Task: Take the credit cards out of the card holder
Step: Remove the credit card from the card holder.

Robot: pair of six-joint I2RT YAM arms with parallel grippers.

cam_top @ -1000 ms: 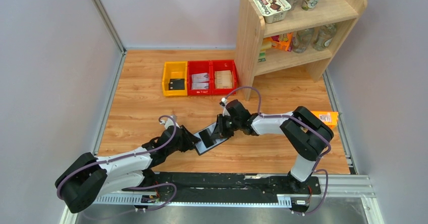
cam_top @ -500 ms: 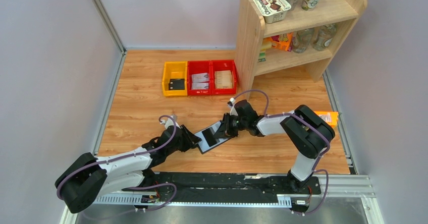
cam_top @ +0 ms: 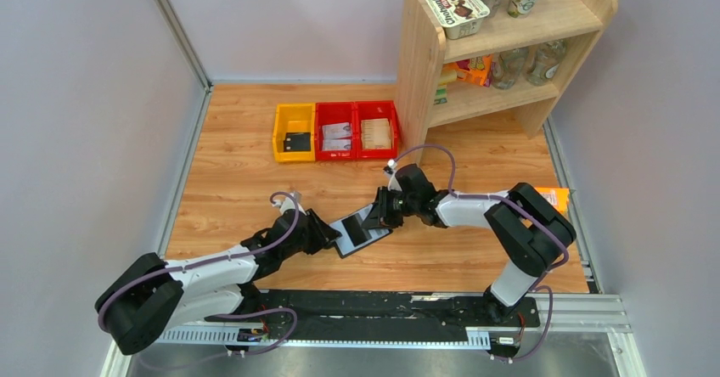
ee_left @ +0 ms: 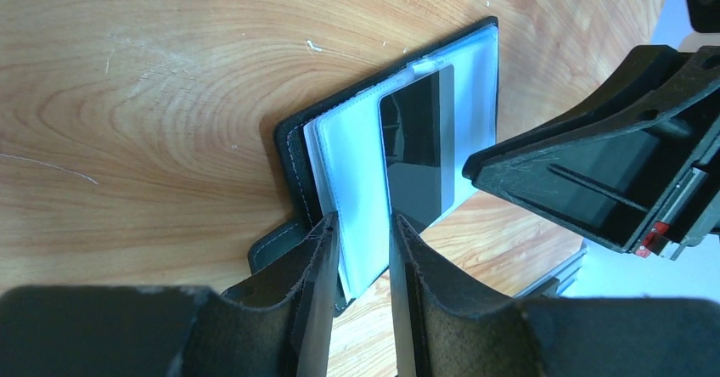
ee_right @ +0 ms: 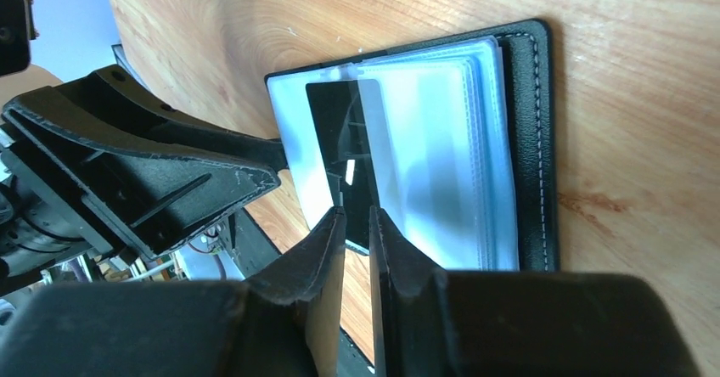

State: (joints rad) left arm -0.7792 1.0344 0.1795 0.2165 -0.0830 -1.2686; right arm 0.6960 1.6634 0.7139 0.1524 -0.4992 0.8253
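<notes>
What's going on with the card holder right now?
Both arms are at the open card holder lying on the table. The left gripper straddles the clear sleeves at one edge, apparently steadying them. The right gripper, jaws nearly together, sits over a black credit card among the sleeves; whether it grips it is unclear. The card is not out yet.

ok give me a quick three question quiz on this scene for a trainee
1. True or false: the card holder lies shut on the table.
2. The credit card showing in it is (a) white (b) black (c) orange.
3. Which arm reaches it from the side where the shelf stands?
Key: 1 false, it lies open; 2 b; 3 the right arm.
</notes>
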